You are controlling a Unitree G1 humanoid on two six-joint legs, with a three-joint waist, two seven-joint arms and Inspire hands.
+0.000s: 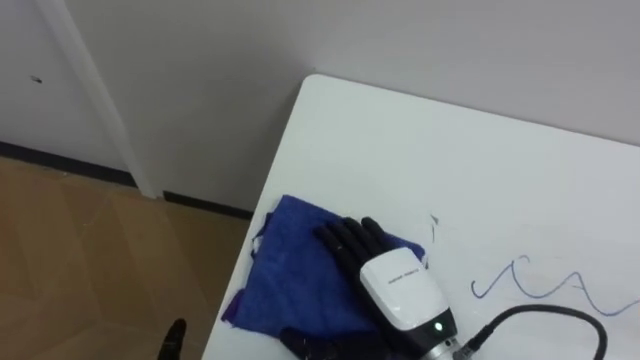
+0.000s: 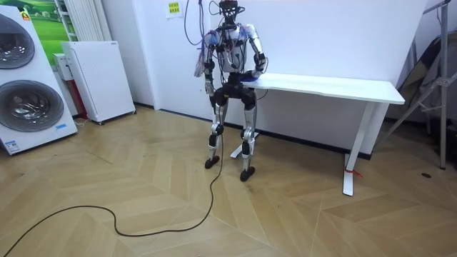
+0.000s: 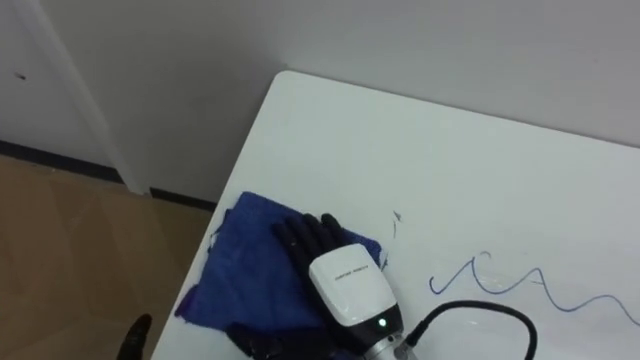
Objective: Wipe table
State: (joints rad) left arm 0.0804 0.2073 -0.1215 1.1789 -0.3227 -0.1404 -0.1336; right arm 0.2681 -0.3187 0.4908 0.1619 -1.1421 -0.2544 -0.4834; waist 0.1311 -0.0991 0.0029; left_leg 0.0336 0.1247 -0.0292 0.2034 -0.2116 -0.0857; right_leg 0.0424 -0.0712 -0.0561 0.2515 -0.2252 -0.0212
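Note:
A blue cloth (image 1: 285, 280) lies spread flat near the left edge of the white table (image 1: 430, 140), at its near-left part. My right hand (image 1: 385, 270) comes in from the lower right and rests flat on the cloth, its dark fingers straight and its thumb down on the cloth's near edge. A wavy blue pen line (image 1: 540, 285) is drawn on the tabletop right of the hand, and a small dark mark (image 1: 433, 222) lies just beyond the cloth. In the room view I stand at the table's left end, and my left hand (image 2: 208, 86) hangs by my side.
The table's left edge (image 1: 265, 210) and far corner are close to the cloth, with wooden floor (image 1: 90, 270) below. A white wall (image 1: 300, 40) runs behind the table. In the room view a washing machine (image 2: 28, 86) and a white cabinet (image 2: 96, 75) stand at the left.

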